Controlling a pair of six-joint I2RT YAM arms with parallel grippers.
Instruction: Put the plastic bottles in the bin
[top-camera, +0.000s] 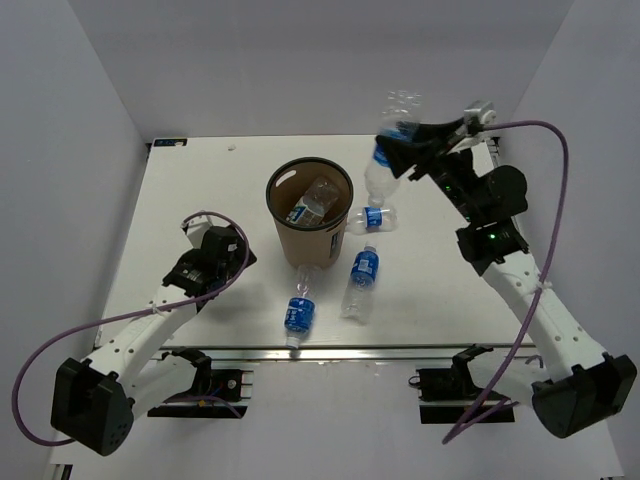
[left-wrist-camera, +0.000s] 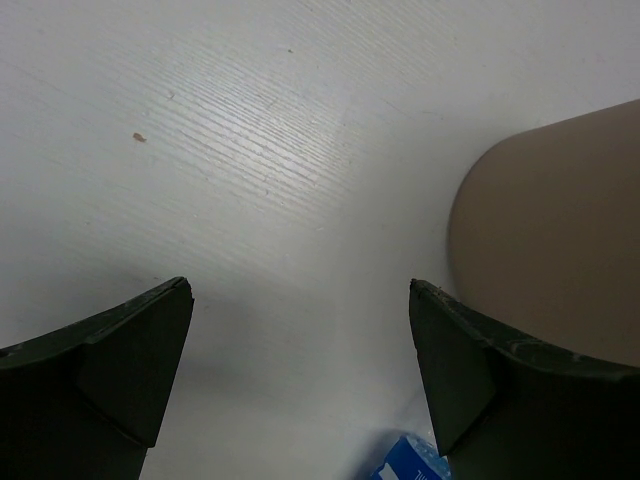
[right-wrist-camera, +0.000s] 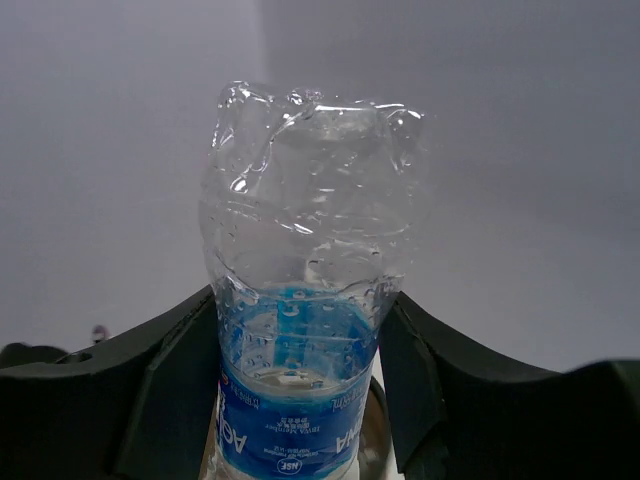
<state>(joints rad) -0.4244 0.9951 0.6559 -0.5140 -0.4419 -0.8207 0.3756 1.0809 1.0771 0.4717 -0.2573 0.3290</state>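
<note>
Here, your right end effector is clenched on a small clear crinkled plastic bottle with a blue label band. Its dark fingers press the label from both sides.

In the top view you see this held bottle raised off the white desk at the far right. It is tilted and sits to the right of the tall round brown cardboard-coloured bin with a dark rim.

One clear bottle inside the bin is already lying there; its label is blue.

Three more blue-banded bottles lie flat on the desk:
- The first lying bottle is just right of the bin.
- The second lying bottle is nearer you and right of the bin.
- The third lying bottle is in front of the bin's base, by the near edge. You cannot tell whether it touches the bin.

Your left end effector is released, its two fingers standing wide apart low over bare desk, just left of the bin. In the left wrist view the bin's tan wall fills the right side, and a scrap of blue label shows at the bottom edge.
</note>
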